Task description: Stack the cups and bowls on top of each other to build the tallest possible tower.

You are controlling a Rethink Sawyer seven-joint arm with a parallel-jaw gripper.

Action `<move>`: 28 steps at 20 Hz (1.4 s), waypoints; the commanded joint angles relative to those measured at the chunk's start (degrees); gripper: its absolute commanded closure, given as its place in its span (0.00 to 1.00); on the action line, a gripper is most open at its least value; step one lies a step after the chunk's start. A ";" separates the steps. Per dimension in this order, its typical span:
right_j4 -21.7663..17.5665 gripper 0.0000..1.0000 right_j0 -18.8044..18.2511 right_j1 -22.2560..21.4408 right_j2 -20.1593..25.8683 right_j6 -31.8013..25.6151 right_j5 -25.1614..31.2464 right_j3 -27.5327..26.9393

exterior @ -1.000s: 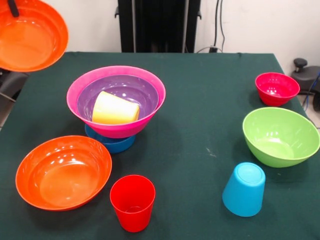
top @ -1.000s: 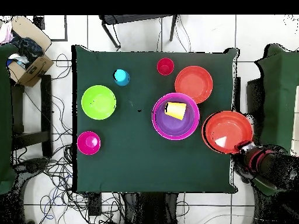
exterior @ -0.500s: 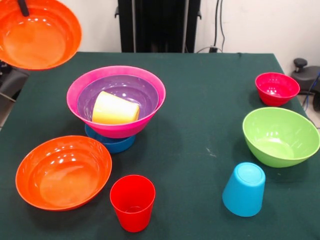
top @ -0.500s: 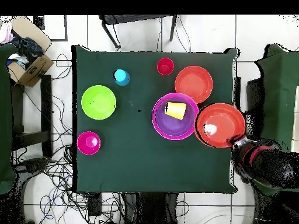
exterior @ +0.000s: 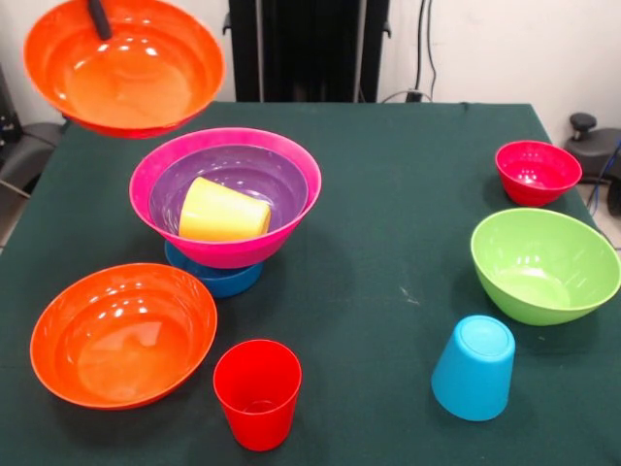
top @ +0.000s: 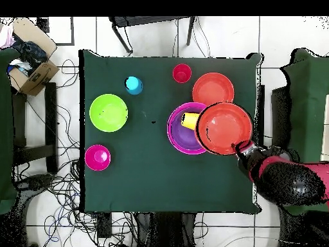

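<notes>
Pinching the rim of the orange bowl [exterior: 124, 66], the gripper [exterior: 98, 16] holds it aloft near the tower [exterior: 225, 206]; light, glossy plastic looks slippery, so rim hold seems marginal.

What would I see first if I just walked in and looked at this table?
First, the big orange bowl hanging in the air at the front view's top left, held at its rim by the robot's pincer. Just below it stands the tower: a magenta bowl on a small blue one, with a purple bowl inside and a yellow cup lying on its side in that. A lime green bowl sits at the right.
</notes>
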 commanded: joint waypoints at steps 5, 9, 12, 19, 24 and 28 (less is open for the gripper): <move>0.99 1.00 6.27 3.78 2.23 7.77 -7.82 4.43; 0.22 1.00 7.82 4.48 1.45 8.70 -10.28 3.36; 0.36 1.00 8.84 5.87 0.83 8.50 -11.22 2.07; 0.96 1.00 10.71 7.13 0.35 8.37 -12.84 0.01; 0.81 1.00 11.81 8.35 -0.03 7.94 -13.37 -1.65; -0.30 1.00 12.44 9.44 -1.05 7.37 -13.93 -2.51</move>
